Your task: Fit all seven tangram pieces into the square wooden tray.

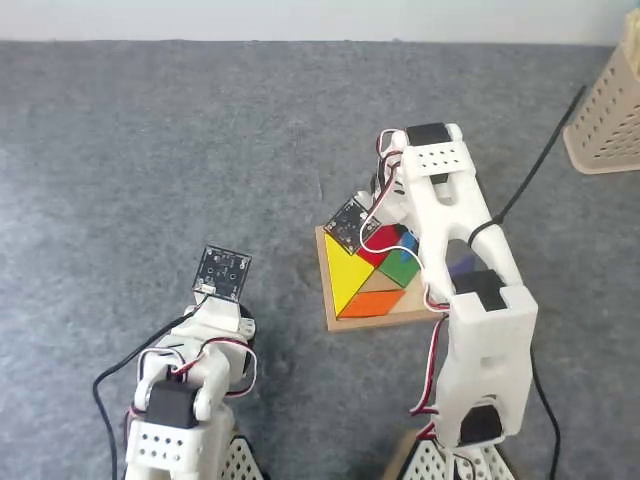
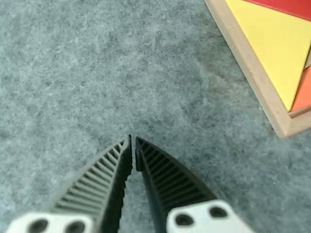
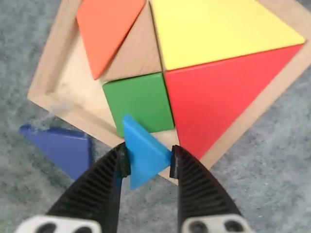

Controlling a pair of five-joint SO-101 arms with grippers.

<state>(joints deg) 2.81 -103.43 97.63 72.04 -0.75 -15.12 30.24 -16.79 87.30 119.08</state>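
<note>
Tangram tray point(image 3: 73, 87) on your grey surface point(image 2: 73, 73) has five pieces point(image 3: 218, 29) in, right fingers point(image 3: 197, 187) pinching the light blue triangle point(image 3: 143, 153) at its edge, dark blue triangle point(image 3: 65, 145) sitting outside, left fingers point(image 2: 99, 187) almost together, empty.

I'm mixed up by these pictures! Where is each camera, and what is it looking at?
High view: fixed up high, looking down on both arms and the wooden tray.
Left wrist view: on the left arm's wrist, facing the grey mat; its shut left claw shows.
Right wrist view: on the right arm's wrist, facing the tray; its right claw grips the light blue triangle.
Shared: all three show the yellow triangle.
</note>
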